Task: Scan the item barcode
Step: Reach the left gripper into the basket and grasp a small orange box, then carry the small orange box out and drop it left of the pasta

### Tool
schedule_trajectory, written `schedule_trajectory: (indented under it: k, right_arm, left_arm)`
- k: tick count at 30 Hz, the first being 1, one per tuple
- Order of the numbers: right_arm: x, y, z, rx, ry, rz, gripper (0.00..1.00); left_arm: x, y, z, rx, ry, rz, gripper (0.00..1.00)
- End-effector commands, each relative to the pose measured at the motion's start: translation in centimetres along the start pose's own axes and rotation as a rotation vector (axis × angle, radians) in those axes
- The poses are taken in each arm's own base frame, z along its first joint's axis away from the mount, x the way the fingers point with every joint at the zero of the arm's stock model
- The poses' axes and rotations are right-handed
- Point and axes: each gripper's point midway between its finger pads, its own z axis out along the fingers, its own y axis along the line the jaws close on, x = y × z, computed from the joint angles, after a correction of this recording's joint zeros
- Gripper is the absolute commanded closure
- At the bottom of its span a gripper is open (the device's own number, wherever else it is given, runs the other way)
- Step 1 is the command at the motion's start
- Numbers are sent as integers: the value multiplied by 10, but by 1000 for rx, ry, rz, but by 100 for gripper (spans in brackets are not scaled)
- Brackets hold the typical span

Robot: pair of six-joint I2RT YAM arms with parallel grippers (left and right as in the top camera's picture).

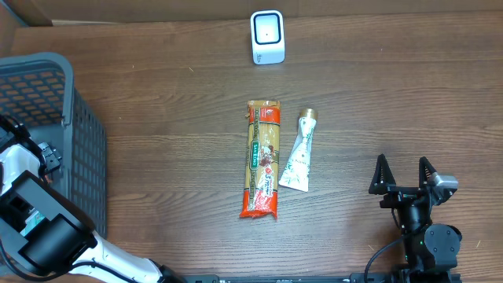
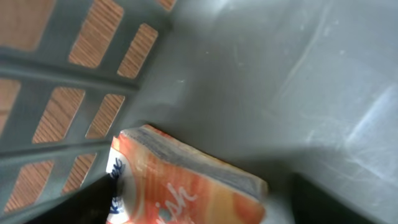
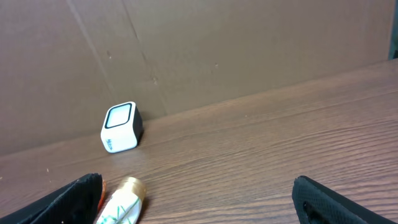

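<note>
Left end effector (image 2: 193, 208): spread astride an orange box (image 2: 186, 180) inside the basket (image 2: 249, 74), with a gap showing, so not clamped.
Right end effector (image 1: 402, 169): released and empty.
Scanner (image 1: 267, 36): on the table, well ahead of the right end effector.
Progress: apparently early; the grasp, lift and scan all remain.

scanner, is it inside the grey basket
No, the scanner stands on the wooden table, well right of the basket.

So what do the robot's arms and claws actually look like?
The right arm is black, with round joints, a small grey block near the wrist and a thin black cable at its base. The right gripper has two black, pointed, triangular fingers. The left arm mixes white shells with black joints.
</note>
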Motion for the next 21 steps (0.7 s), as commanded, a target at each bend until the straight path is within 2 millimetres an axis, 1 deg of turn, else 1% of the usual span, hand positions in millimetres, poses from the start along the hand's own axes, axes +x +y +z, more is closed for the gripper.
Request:
schedule_trajectory:
  k: [1, 2, 3, 4, 6, 9, 11, 13, 15, 16, 19, 21]
  right_arm:
    - [3, 1, 0, -8, 3, 3, 0]
    - [3, 1, 0, -8, 3, 3, 0]
    - [3, 1, 0, -8, 3, 3, 0]
    - [3, 1, 0, -8, 3, 3, 0]
    - [3, 1, 0, -8, 3, 3, 0]
    - [3, 1, 0, -8, 3, 3, 0]
    - [3, 1, 0, -8, 3, 3, 0]
    - [3, 1, 0, -8, 3, 3, 0]
    - [3, 1, 0, -8, 3, 3, 0]
    - [3, 1, 0, -8, 3, 3, 0]
    - [3, 1, 0, -8, 3, 3, 0]
    - [3, 1, 0, -8, 3, 3, 0]
  left_arm:
    - [15, -1, 15, -13, 59, 34, 55]
    - [15, -1, 15, -13, 57, 35, 69]
    - [14, -2, 15, -12, 56, 36, 75]
    - [14, -2, 15, -12, 56, 38, 83]
    - [13, -5, 14, -10, 54, 42, 96]
    - [10, -9, 11, -7, 51, 54, 96]
    - [6, -12, 4, -4, 46, 65, 96]
    - [-2, -15, -6, -1, 28, 74, 96]
    - [-14, -17, -21, 1, 5, 77, 96]
    - [-29, -16, -41, 2, -25, 49, 96]
    - [-53, -9, -78, 5, -87, -29, 96]
    - [-71, -3, -109, 10, -141, -70, 96]
